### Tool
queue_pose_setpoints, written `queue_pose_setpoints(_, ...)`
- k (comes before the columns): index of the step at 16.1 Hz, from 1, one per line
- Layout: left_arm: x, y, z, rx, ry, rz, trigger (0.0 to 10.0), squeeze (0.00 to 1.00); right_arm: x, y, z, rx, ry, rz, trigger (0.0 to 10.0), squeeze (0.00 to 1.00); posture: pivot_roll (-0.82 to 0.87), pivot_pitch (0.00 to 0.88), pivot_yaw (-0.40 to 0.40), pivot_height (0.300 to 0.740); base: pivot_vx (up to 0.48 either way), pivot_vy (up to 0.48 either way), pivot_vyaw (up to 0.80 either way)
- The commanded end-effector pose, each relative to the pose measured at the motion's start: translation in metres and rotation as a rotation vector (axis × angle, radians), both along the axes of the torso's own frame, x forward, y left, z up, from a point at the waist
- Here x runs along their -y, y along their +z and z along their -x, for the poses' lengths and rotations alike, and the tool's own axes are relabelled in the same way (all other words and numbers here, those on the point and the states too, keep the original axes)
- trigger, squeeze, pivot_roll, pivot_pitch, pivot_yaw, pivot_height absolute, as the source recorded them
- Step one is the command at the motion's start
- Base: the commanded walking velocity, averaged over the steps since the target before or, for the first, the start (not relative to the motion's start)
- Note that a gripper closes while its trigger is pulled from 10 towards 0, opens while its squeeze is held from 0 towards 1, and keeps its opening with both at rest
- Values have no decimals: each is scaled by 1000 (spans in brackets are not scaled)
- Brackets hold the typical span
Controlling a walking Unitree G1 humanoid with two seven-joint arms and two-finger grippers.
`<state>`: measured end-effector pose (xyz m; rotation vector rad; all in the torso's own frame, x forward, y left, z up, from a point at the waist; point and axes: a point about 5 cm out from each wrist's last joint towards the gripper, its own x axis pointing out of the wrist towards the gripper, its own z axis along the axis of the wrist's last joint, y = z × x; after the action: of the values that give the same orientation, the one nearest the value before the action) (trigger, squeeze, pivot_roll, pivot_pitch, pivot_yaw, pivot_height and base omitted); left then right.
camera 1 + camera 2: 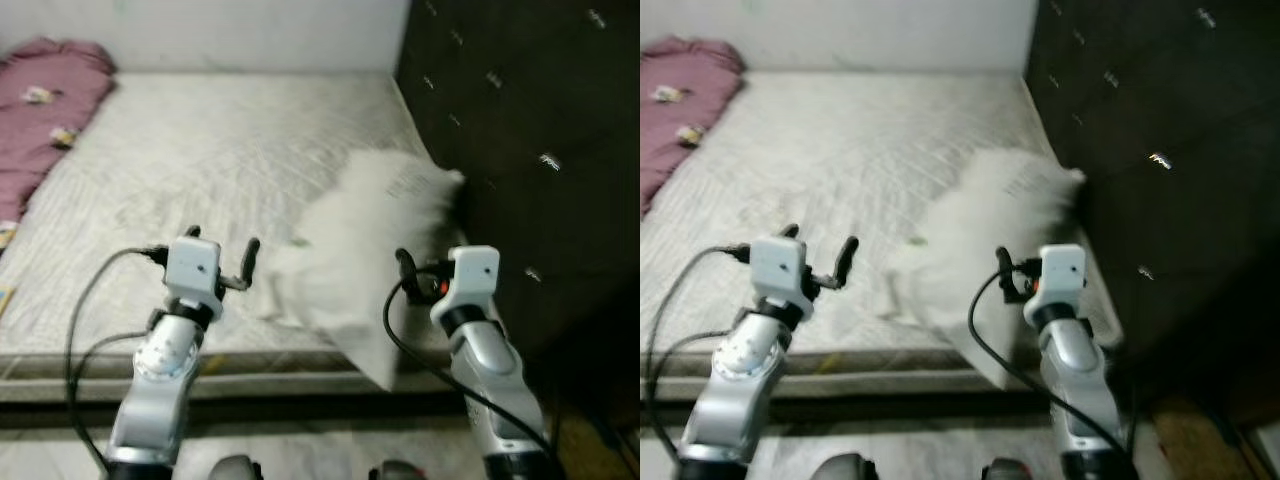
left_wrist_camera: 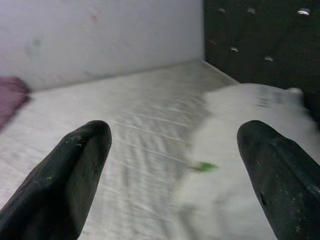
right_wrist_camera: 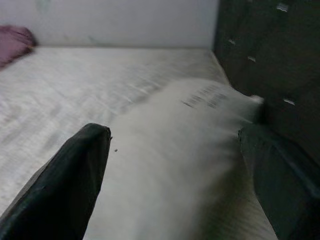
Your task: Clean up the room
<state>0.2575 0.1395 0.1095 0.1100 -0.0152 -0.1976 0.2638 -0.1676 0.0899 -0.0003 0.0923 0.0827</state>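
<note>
**Bedside inventory: two grippers raised before a mattress and pillow**

1. Left gripper (image 1: 221, 260), black two-fingered, on a silver arm with a white wrist block. Held up over the near edge of the bed, left of the pillow. Fingers (image 2: 65, 175) spread wide apart in its wrist view, nothing between them.

2. Right gripper (image 3: 175, 175), same build. Raised over the near right corner of the bed, just in front of the pillow. Fingers spread wide apart, nothing gripped; the pillow shows in the gap between them, contact not discernible.

3. White, soft, rectangular pillow (image 1: 370, 240), blurred. Lies on the right side of the mattress, its far end against the headboard, its near corner hanging past the mattress's front edge. Faint dark print near the far end.

4. Pale grey quilted mattress (image 1: 190, 150), bare, running back to the wall.

5. Small green mark (image 2: 204, 166), on the pillow at its left edge.

6. Dark tufted headboard (image 1: 520, 120) with shiny buttons, along the bed's right side.

7. Crumpled pink-maroon blanket (image 1: 45, 100), far left corner of the mattress, well apart from the pillow.

8. White wall (image 1: 240, 30), behind the bed.
</note>
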Motion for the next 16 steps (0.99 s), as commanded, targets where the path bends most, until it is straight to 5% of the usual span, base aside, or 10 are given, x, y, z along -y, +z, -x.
queue_pose_setpoints(1,0,2,-1,7,-8,4,10000,0,1,4,-2,14,-9,-5,10000,0,-43,0,10,740,0,0,0)
queue_pose_setpoints(8,3,6,2,33,-58,27,10000,0,1,4,-2,14,-8,1,10000,0,-42,0,9,740,0,0,0)
queue_pose_setpoints(16,3,6,2,36,-78,34,10000,0,1,3,-3,10,-13,10,10000,0,-45,0,12,740,291,0,0)
